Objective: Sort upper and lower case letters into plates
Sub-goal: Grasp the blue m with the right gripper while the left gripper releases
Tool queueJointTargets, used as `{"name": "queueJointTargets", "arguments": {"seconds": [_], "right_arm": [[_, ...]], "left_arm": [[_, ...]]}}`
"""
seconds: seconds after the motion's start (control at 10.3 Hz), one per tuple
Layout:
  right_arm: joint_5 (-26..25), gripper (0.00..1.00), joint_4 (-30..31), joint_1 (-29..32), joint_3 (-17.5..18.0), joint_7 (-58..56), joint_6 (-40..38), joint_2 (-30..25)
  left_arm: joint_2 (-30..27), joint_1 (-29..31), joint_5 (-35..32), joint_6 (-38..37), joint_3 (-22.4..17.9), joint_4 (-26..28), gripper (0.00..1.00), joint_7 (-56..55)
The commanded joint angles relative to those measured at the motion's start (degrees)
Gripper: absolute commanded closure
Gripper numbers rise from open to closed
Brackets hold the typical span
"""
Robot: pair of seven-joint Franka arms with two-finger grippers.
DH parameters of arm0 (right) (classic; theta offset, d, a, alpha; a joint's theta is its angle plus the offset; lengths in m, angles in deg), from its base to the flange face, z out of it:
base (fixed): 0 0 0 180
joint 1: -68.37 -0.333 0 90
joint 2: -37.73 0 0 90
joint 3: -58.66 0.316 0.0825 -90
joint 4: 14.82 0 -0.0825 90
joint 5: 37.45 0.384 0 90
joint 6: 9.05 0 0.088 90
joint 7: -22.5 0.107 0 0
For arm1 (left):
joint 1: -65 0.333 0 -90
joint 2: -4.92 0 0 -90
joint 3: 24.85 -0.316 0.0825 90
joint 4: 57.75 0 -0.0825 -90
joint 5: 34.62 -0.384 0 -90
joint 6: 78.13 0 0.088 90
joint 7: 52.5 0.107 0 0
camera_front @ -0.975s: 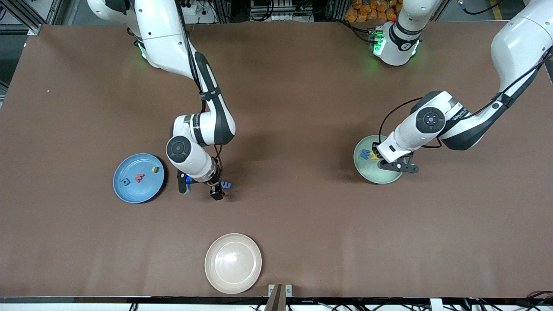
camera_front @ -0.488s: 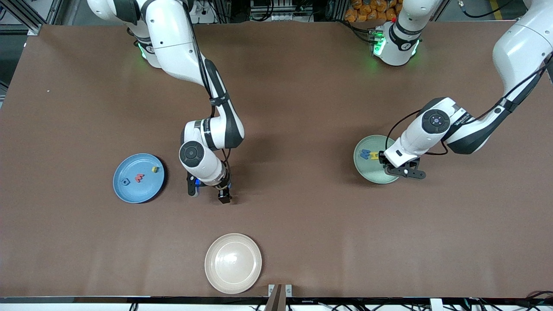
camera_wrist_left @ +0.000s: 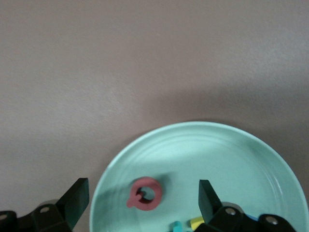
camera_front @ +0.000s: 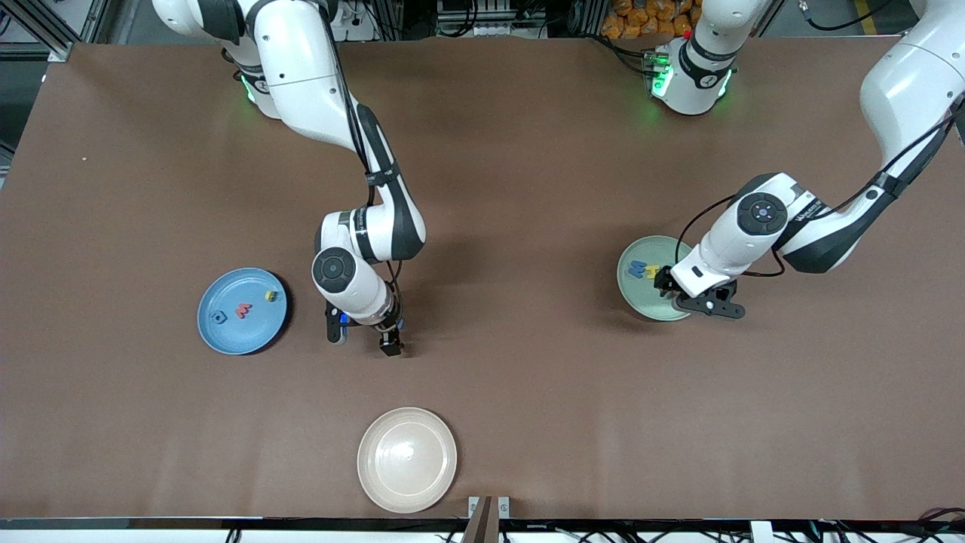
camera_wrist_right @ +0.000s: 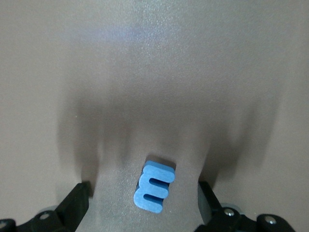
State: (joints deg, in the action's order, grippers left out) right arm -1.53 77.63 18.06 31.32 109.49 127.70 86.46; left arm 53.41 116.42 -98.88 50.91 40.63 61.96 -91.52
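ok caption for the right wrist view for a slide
Right hand, fingers open, poised over a blue letter E lying on the brown table.

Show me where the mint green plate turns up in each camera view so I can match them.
Front view: mint green plate toward the left arm's end of the table.
Left wrist view: the plate lies right under the camera.
Right wrist view: not in it.
Shared landmark: the yellow letter on the plate.
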Motion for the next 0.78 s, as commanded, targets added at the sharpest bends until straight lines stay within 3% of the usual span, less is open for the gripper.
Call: {"name": "queueJointTargets", "arguments": {"seconds": [0.0, 0.2, 0.39, 0.68], "right_arm": [[-1.0, 0.00, -1.0, 0.6, 0.4, 0.7, -0.3, 1.2], [-1.1, 0.01, -1.0, 0.6, 0.3, 0.7, -0.3, 1.2], [-1.1, 0.99, -1.0, 0.6, 0.2, 0.7, -0.3, 1.2], [-2.7, 1.00, -0.9, 0.5, 0.1, 0.8, -0.3, 1.2]], "left_arm": [[-1.2, -1.7, -1.4, -3.4, 0.1, -2.5, 0.00, 1.4], [-1.4, -3.6, -1.2, -4.9, 0.0, -4.7, 0.00, 1.9], [-7.4, -5.8, 5.1, -5.1, -1.0, -5.8, 0.00, 4.8], [-17.5, -17.7, 27.6, -5.1, -15.6, -11.8, 0.00, 22.9]]}}
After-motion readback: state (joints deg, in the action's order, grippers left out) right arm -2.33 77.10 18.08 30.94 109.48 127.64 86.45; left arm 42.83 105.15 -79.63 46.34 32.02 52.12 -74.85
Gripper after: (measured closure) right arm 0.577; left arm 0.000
